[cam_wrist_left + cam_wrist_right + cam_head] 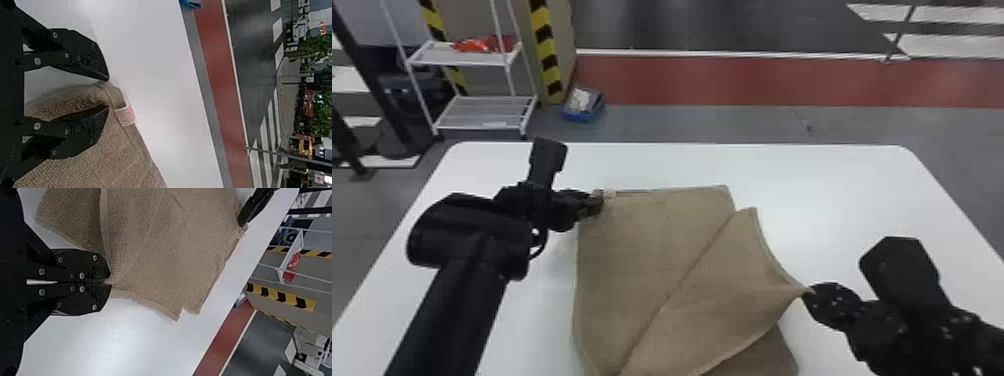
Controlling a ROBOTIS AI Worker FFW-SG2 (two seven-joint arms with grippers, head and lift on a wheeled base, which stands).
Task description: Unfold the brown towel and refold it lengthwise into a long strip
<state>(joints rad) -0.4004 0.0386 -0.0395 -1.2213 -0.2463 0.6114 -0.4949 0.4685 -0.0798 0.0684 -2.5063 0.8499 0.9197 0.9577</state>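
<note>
1. Head view, bottom centre: the frame cuts off the towel's [642, 260] near end.
2. Head view, bottom edge: both the left arm [452, 315] and the table [832, 200] are cut off.
3. Head view, upper left: the red item [482, 44] is too blurred to identify.
4. Left wrist view, centre left: the tag's [125, 115] print is illegible.
5. Right wrist view, left: the right gripper's [809, 293] tips hide the pinched cloth.

From high up, the head view looks down and ahead over the worktop [807, 170]. The wrist views look across it, up close and sideways. All three share the towel [652, 240] and red floor [732, 80].
</note>
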